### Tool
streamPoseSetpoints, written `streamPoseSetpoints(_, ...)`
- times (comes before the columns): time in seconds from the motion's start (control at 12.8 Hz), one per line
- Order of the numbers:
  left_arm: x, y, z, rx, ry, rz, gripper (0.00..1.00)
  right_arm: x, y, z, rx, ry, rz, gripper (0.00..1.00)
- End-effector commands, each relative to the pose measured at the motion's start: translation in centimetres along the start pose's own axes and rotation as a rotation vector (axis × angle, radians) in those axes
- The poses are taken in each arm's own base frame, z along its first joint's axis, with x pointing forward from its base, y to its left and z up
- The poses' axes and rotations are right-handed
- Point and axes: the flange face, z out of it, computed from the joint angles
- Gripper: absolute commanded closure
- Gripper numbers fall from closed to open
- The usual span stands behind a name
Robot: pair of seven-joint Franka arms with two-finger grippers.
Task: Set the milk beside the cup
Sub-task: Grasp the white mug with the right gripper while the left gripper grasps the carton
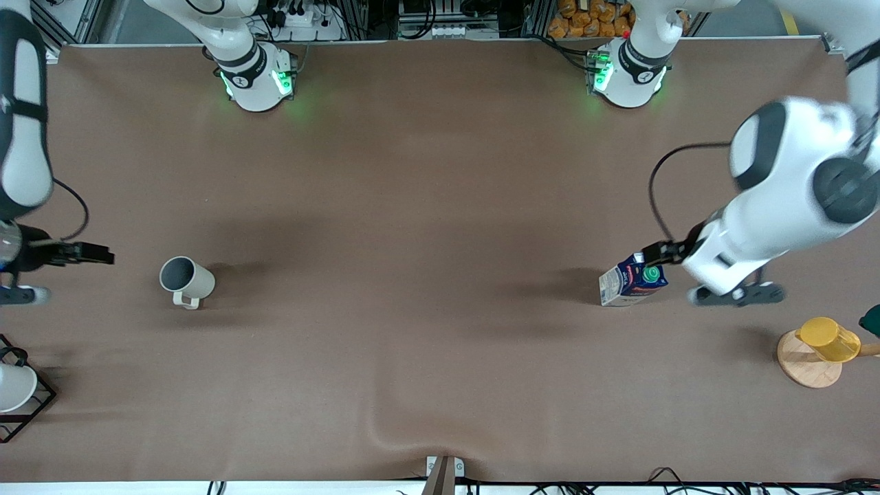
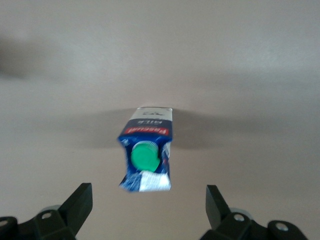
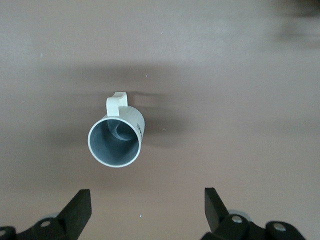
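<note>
The milk (image 1: 632,280), a dark blue carton with a green cap, stands on the table toward the left arm's end. My left gripper (image 1: 737,295) is open and empty, high over the table beside the milk and apart from it. In the left wrist view the milk (image 2: 146,155) lies just ahead of the open left gripper (image 2: 148,200). The beige cup (image 1: 187,278) stands toward the right arm's end, its handle toward the front camera. My right gripper (image 1: 10,271) is open and empty, beside the cup and apart from it. The right wrist view shows the cup (image 3: 117,137) ahead of the right gripper (image 3: 147,195).
A yellow cup on a wooden disc (image 1: 821,347) stands near the left arm's end, nearer the front camera than the milk. A dark green object (image 1: 872,320) shows at that edge. A white cup in a black wire rack (image 1: 17,392) stands at the right arm's end.
</note>
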Motion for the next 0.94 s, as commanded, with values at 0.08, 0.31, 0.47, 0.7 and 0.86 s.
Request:
streamPoseSetpoints(0.08, 2.0, 0.3, 3.9, -0.004, -0.026, -0.02, 0.0, 2.0, 0.0, 5.5, 0.035, -0.031, 0.001, 0.05)
streamPoseSetpoints(0.31, 2.0, 0.0, 6.6, 0.006, -0.074, -0.029, 0.0, 2.0, -1.2, 7.9, 0.058, -0.043, 0.007, 0.08)
streamPoseSetpoints(0.47, 1.8, -0.1, 7.1, 0.013, -0.086, -0.039, 0.0, 1.7, -1.4, 11.9, 0.075, -0.022, 0.025, 0.1)
streamPoseSetpoints(0.7, 1.4, -0.4, 8.2, 0.045, -0.107, -0.047, 0.0, 1.5, -2.0, 13.8, 0.069, -0.008, 0.021, 0.65)
streamPoseSetpoints(0.86, 1.3, -0.3, 8.3, 0.052, -0.108, -0.046, 0.0, 1.6, -2.1, 13.9, 0.07, -0.008, 0.023, 1.0)
